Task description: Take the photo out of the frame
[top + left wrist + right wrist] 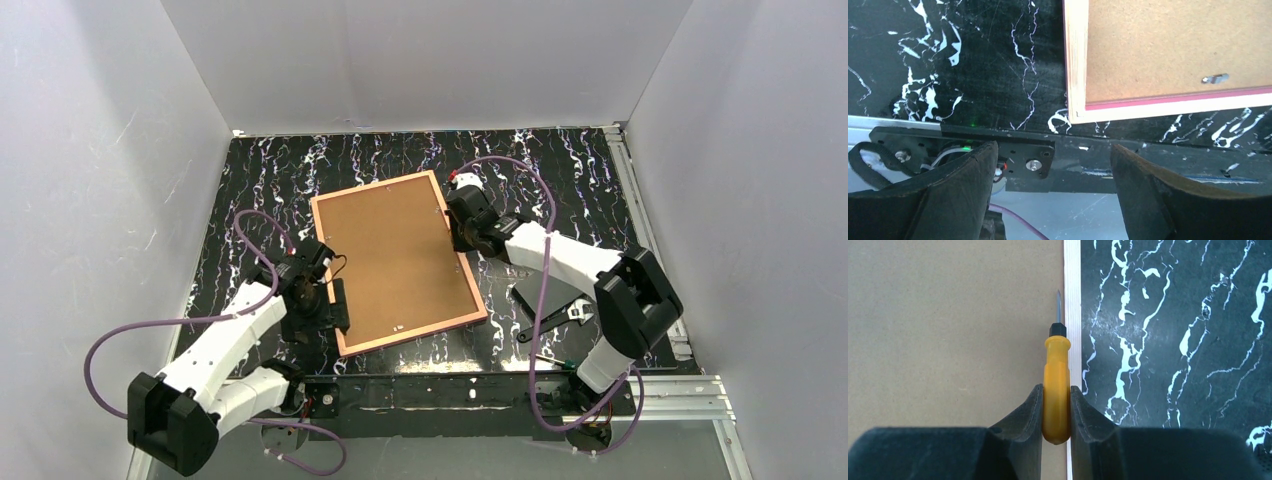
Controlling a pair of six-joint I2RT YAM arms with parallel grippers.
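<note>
The pink frame [372,186] lies face down on the black marbled table, its brown backing board [395,260] facing up. The photo is hidden under the board. My left gripper [335,305] is open and empty beside the frame's near left corner [1077,107], not touching it. My right gripper [462,228] is over the frame's right edge, shut on a small orange-handled screwdriver [1056,385]. The screwdriver's metal tip [1058,305] points along the seam between the board [948,330] and the white frame edge [1073,300].
A small metal tab [1215,78] sits on the board near the frame's near edge. A dark plate with a wrench-like tool [560,318] lies on the table at the near right. Aluminium rails [640,200] run along the right side, and white walls enclose the table.
</note>
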